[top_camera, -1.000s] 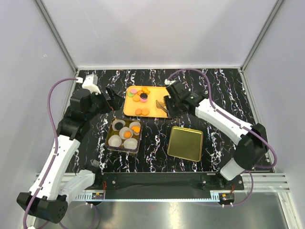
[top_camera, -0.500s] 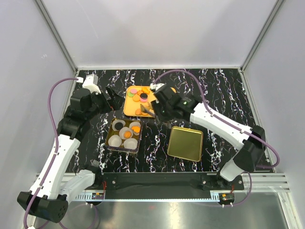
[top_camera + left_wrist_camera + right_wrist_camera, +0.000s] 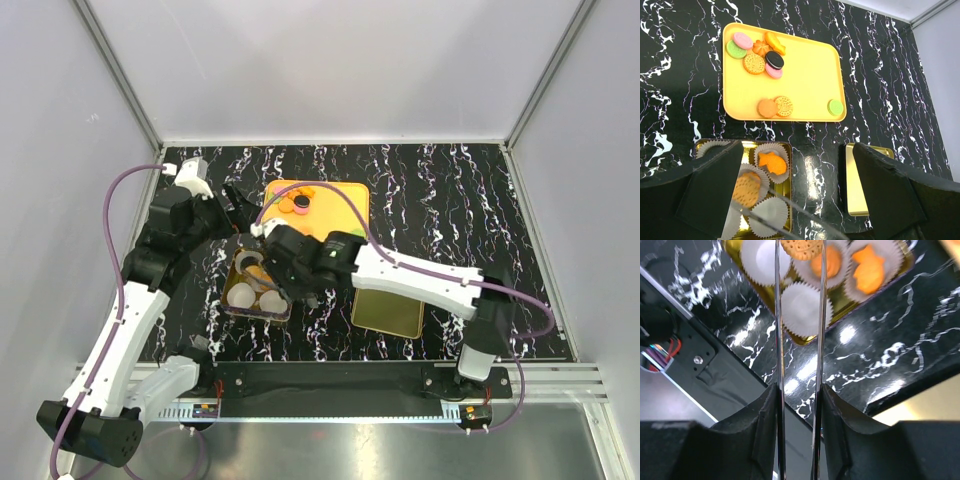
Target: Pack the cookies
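Observation:
Several cookies (image 3: 760, 50) lie on the yellow tray (image 3: 805, 75), also seen from above as cookies (image 3: 298, 203). My right gripper (image 3: 799, 405) is shut on metal tongs (image 3: 777, 340). A round biscuit cookie (image 3: 801, 247) sits between the tong tips, over the paper cups of the gold box (image 3: 805, 341). A fish-shaped orange cookie (image 3: 772, 163) lies in one cup, and the biscuit (image 3: 746, 190) is beside it. In the top view the right gripper (image 3: 290, 265) hangs over the box (image 3: 240, 300). My left gripper (image 3: 795, 200) is open, high above the box, holding nothing.
A gold lid (image 3: 390, 310) lies flat right of the box, partly under the right arm. The yellow tray (image 3: 345, 200) sits behind both. The left gripper (image 3: 235, 205) hovers at the tray's left edge. Enclosure walls surround the black marbled table.
The right arm has swung left and nearer, from the tray to above the gold box, carrying the tongs and biscuit. The left arm has stayed still.

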Action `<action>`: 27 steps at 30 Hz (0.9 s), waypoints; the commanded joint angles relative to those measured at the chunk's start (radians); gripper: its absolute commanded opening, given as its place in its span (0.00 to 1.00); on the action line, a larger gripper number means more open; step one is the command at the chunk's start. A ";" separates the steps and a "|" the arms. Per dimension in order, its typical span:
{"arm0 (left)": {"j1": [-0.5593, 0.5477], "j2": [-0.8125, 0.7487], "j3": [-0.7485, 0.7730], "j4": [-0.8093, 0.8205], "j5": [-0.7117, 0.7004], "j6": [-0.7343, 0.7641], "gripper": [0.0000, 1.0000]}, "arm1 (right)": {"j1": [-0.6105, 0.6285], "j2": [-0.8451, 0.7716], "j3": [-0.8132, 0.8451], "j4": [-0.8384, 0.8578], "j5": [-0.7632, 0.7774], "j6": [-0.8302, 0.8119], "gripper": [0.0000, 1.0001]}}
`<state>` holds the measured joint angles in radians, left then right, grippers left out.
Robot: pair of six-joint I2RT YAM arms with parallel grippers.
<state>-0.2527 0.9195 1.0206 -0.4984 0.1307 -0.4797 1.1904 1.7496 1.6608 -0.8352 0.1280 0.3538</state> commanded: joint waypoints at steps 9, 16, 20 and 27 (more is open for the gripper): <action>0.007 -0.010 -0.007 0.052 0.015 0.001 0.99 | 0.072 0.087 0.088 0.022 0.007 0.031 0.41; 0.009 -0.011 -0.007 0.055 0.021 0.000 0.99 | 0.095 0.105 0.108 0.016 0.005 0.033 0.41; 0.009 -0.008 0.006 0.052 0.015 0.000 0.99 | 0.101 0.116 0.113 0.010 0.022 0.034 0.41; 0.009 -0.002 0.042 0.040 0.015 0.000 0.99 | 0.104 0.129 0.113 0.015 0.007 0.031 0.43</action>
<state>-0.2440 0.9195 1.0206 -0.4988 0.1314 -0.4793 1.2839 1.8732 1.7279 -0.8371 0.1223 0.3748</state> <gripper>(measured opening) 0.988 0.434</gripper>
